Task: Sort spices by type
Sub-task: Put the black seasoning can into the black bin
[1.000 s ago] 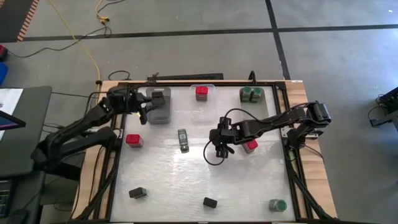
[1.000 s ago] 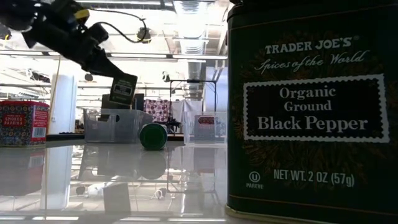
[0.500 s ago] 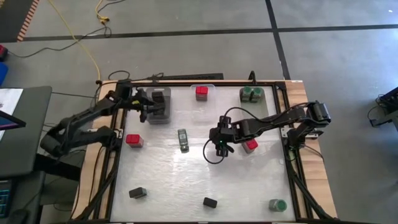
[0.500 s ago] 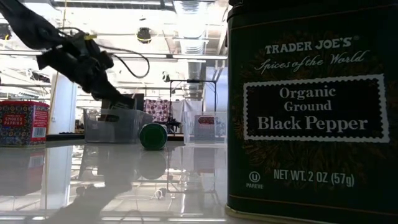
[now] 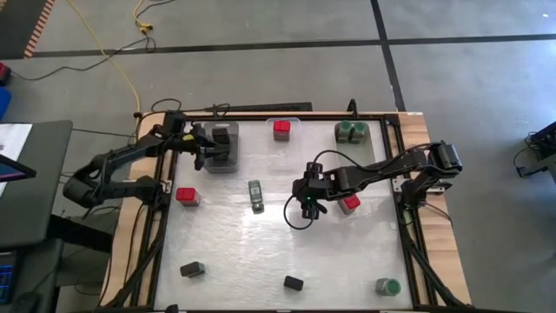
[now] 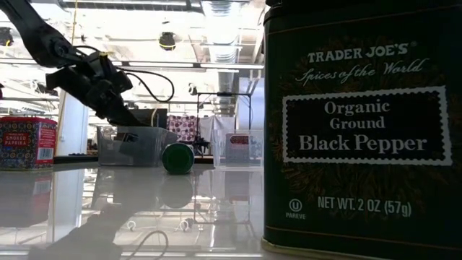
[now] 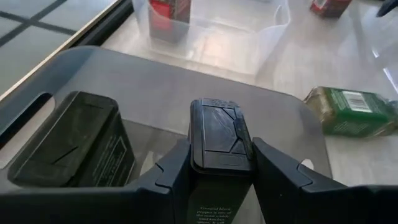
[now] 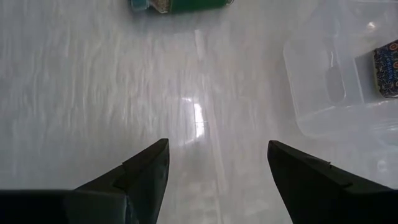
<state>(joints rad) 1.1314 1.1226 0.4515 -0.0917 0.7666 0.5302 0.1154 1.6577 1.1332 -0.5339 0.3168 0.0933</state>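
Black and rectangular, the box [image 7: 219,138] clamped between the left hand's [image 7: 219,163] two dark fingers [image 7: 177,174] has a faceted lid on top and pale print low on its face. That hand holds it down inside the grey bin [image 5: 222,147] at the far left of the worktop [image 5: 261,252], beside a second black box [image 7: 73,144] that already stands inside the bin.

Just past the bin's rim, a green-labelled jar [image 7: 353,111] lies on its side on the worktop. Farther along the back edge a clear bin [image 5: 282,130] holds a red box [image 5: 281,129], and the bin at the far right corner [image 5: 351,132] holds two green-lidded jars [image 5: 351,131].

Near the middle of the worktop the right hand [image 5: 307,207] hovers with its fingers [image 8: 134,177] spread wide and nothing between them. A red box [image 5: 349,203] sits just beside that arm.

Loose containers are scattered elsewhere: a red box [image 5: 187,196] near the left edge, a black box [image 5: 193,270] at the near left, another black box [image 5: 294,283] at the near middle, and a green-lidded jar [image 5: 387,286] at the near right. In the low view a black pepper tin [image 6: 361,123] fills the right side, its label white and gold on black.
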